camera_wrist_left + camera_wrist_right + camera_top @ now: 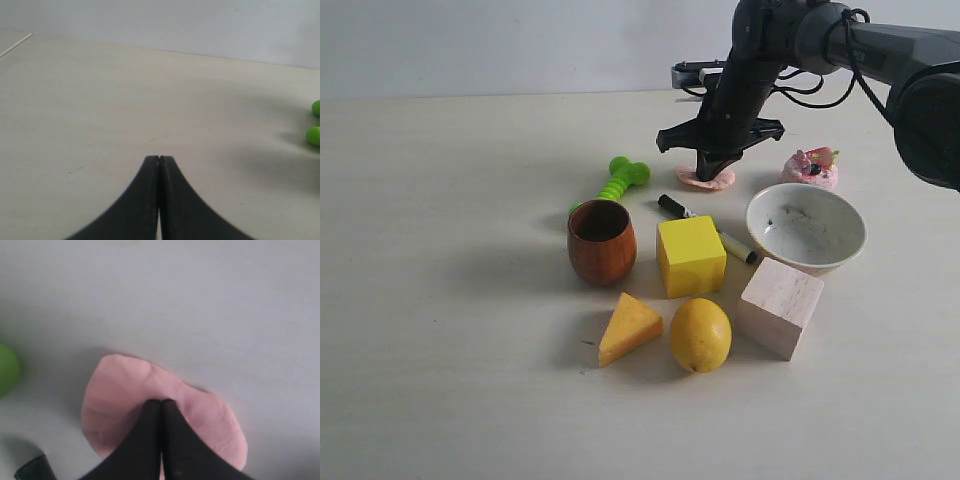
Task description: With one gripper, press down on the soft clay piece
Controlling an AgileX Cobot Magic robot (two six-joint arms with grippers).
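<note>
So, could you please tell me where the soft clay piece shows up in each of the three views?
Exterior view: the soft clay piece lies flat under the right gripper, beyond the yellow cube.
Left wrist view: not in it.
Right wrist view: mid-frame, the closed gripper tip against it.
Shared landmark: the green toy, beside the clay in the exterior view, at the edge of both wrist views.

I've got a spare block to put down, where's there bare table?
Bare table: left of the wooden cup and green toy, and in front of the wedge, lemon and wooden block. Crowded around yellow cube, marker, bowl, and the right gripper on the clay piece.
</note>
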